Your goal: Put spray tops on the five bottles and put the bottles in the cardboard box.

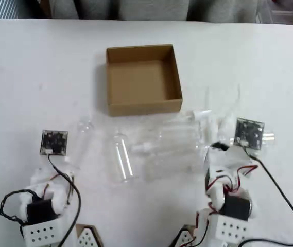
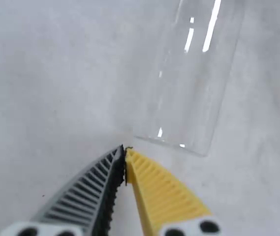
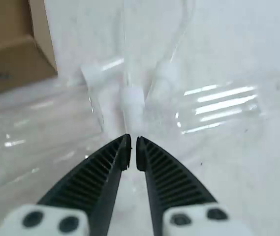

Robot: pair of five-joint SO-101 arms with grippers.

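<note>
The cardboard box (image 1: 143, 107) is sitting open at twelve o'clock from the middle of the white desk (image 1: 22, 77), and nothing is lying inside it. The clear bottles are all lying on their sides on the desk, between the box and the two arms.

In the high view, one bottle (image 1: 121, 160) is lying at six o'clock from the box's front left corner. A cluster of bottles (image 1: 172, 149) is lying at five o'clock from the box. Glare is blurring their outlines, so they may be two or three. Another bottle (image 1: 84, 135) is lying at seven o'clock from the box, near the left arm. A white spray top (image 1: 200, 115) is lying at four o'clock, just off the box's front right corner, and a second spray top (image 1: 142, 147) is lying among the bottles.

The left hand (image 2: 125, 153) is hanging low over the desk with its grey and yellow fingers pressed together, holding nothing. Its tips are pointing at the flat base of the nearest bottle (image 2: 194, 83), just beside it.

The right hand (image 3: 132, 146) is keeping its black fingers all but pressed together, gripping nothing. Just past its tips a spray top (image 3: 130, 101) is lying with its thin tube stretching away. One bottle (image 3: 223, 105) is lying beside that top, and another (image 3: 36, 130) near the box's corner (image 3: 12, 44).
</note>
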